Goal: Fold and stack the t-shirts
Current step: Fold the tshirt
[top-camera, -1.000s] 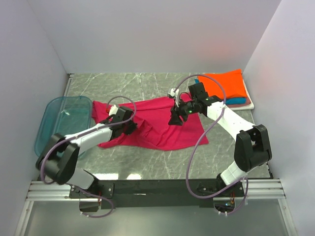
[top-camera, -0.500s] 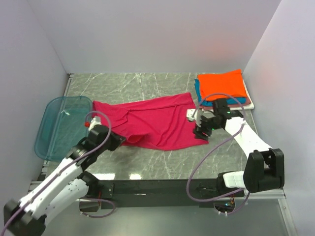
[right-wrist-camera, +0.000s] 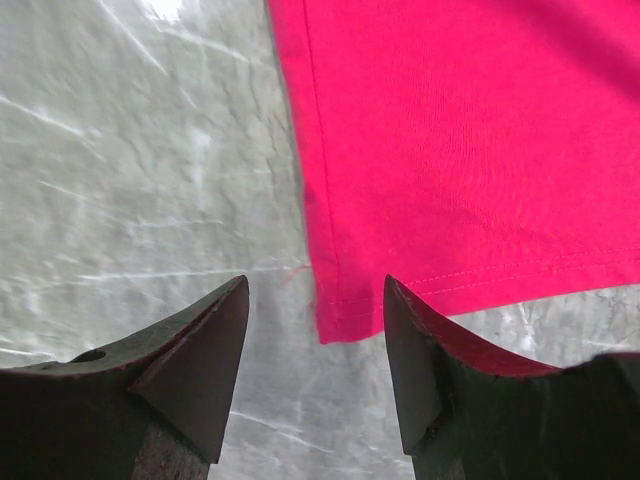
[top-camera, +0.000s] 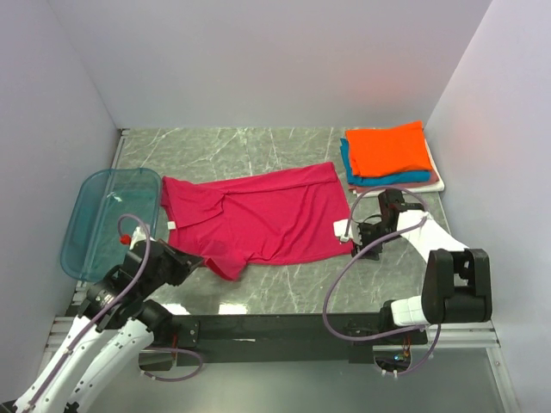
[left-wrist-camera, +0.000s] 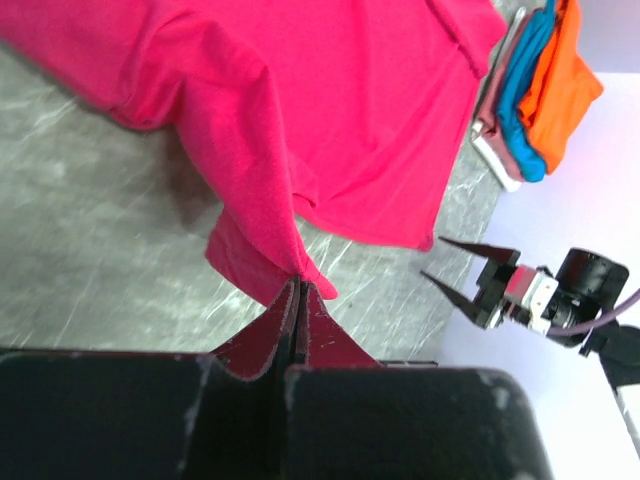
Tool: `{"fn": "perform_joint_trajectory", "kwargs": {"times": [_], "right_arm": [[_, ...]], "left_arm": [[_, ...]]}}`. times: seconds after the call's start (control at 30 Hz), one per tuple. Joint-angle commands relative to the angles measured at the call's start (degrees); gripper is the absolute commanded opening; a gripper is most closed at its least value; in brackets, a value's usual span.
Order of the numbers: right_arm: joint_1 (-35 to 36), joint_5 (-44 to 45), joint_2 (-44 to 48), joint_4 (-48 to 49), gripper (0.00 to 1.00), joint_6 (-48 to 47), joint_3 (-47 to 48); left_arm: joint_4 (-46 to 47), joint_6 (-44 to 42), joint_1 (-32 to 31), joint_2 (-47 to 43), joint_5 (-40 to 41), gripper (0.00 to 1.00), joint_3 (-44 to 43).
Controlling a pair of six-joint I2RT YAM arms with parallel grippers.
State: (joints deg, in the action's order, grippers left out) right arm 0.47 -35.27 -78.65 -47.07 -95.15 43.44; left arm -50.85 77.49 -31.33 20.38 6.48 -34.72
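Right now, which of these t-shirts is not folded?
The magenta-red t-shirt, spread out mid-table. The orange t-shirt and teal t-shirt beneath it lie folded in a stack at the far right.

Left claw (left-wrist-camera: 300, 290) pulled magenta shirt (top-camera: 267, 215) nearward, flatter (right claw (right-wrist-camera: 315, 287) retreated to hem corner).

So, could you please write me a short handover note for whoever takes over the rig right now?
Left claw: shut, pinching the near-left edge of the magenta-red t-shirt.
Right claw: open, holding nothing, poised over the shirt's near-right corner.
The shirt lies spread out and unfolded. The stack of folded t-shirts, orange on top, sits at the far right.
Done: the stacked shirts are folded.
Left: fold the magenta-red shirt and place it on the stack.
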Motion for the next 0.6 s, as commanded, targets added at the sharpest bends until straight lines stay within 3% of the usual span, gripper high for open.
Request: {"fn": "perform_joint_trajectory", "kwargs": {"times": [0.0, 0.3, 0.5, 0.57], "right_arm": [[-0.2, 2.7, -1.6, 2.5, 0.62, -3.3, -0.8], [-0.1, 6.0, -5.2, 6.7, 0.53, -2.5, -2.3], [-0.2, 6.9, -4.7, 7.5, 0.24, -2.3, -3.7], [-1.7, 6.6, -3.3, 7.3, 0.01, -2.5, -4.3]], "left_arm": [[-3.7, 1.2, -0.2, -1.5, -2.0, 0.00, -2.3], [-6.4, 0.1, -0.1, -1.7, -8.1, 0.00, -3.8], [-11.8, 0.1, -0.1, -1.8, -8.3, 0.00, -6.9], [-13.6, 0.5, -0.1, -2.7, -8.5, 0.00, -7.3]]}}
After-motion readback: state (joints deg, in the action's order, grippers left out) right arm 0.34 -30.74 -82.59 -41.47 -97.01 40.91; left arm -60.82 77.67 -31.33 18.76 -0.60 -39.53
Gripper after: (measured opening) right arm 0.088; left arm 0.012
